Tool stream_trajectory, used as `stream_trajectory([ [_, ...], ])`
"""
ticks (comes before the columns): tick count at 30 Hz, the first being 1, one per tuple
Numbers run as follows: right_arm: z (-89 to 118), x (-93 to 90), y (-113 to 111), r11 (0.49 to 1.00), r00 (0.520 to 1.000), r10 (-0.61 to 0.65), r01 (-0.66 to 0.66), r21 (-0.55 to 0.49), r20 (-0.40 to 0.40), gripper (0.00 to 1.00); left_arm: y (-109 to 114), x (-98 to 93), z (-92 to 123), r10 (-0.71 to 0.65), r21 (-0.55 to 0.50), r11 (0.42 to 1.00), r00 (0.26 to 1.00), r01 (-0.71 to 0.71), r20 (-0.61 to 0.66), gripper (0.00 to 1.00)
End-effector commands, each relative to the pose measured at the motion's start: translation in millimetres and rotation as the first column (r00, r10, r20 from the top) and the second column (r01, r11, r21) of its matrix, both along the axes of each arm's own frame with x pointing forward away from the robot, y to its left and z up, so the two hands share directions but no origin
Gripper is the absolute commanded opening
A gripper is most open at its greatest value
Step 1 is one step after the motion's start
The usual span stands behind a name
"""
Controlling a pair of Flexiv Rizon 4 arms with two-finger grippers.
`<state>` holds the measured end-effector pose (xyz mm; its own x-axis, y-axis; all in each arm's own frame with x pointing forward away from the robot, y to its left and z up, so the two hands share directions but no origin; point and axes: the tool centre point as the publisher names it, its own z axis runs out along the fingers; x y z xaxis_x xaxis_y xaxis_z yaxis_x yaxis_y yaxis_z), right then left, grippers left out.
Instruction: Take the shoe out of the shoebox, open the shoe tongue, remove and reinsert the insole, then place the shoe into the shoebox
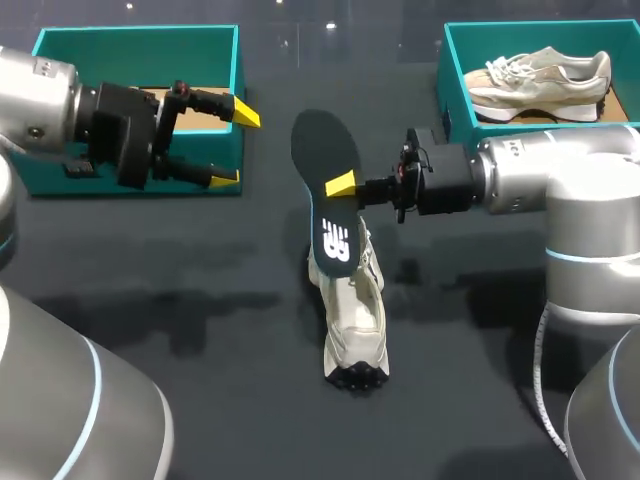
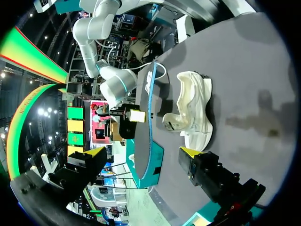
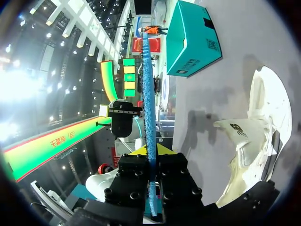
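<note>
Dark counter (image 1: 200, 330) is carrying two teal boxes along its far side: the left shoebox (image 1: 135, 38) is sitting close by the left jaws, and the right shoebox (image 1: 448, 75) is holding a second pale shoe (image 1: 540, 85). Between the boxes and nearer the front, the shoe (image 1: 357, 320) is lying on the counter with its opening gaping. The right jaws are pinching the dark insole (image 1: 325, 165) by its edge, holding it off the counter with its printed end over the shoe. The left jaws are hanging spread wide, gripping nothing.
</note>
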<state>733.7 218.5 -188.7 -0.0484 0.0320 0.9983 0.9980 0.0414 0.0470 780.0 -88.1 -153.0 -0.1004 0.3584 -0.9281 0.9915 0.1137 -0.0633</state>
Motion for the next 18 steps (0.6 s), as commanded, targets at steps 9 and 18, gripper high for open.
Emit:
stream_trajectory([
  [9,-2,-21.7,25,0.995,0.995,-0.102,0.102,0.005,-0.007,0.0,-25,-4.1,-29,0.083,-0.082,0.993,0.996,-0.082,0.011,1.0],
  [18,-8,-24.8,26,0.996,0.996,-0.087,0.087,0.027,-0.027,0.0,-36,-6.5,-39,0.07,-0.12,0.99,0.998,-0.07,-0.005,0.94],
])
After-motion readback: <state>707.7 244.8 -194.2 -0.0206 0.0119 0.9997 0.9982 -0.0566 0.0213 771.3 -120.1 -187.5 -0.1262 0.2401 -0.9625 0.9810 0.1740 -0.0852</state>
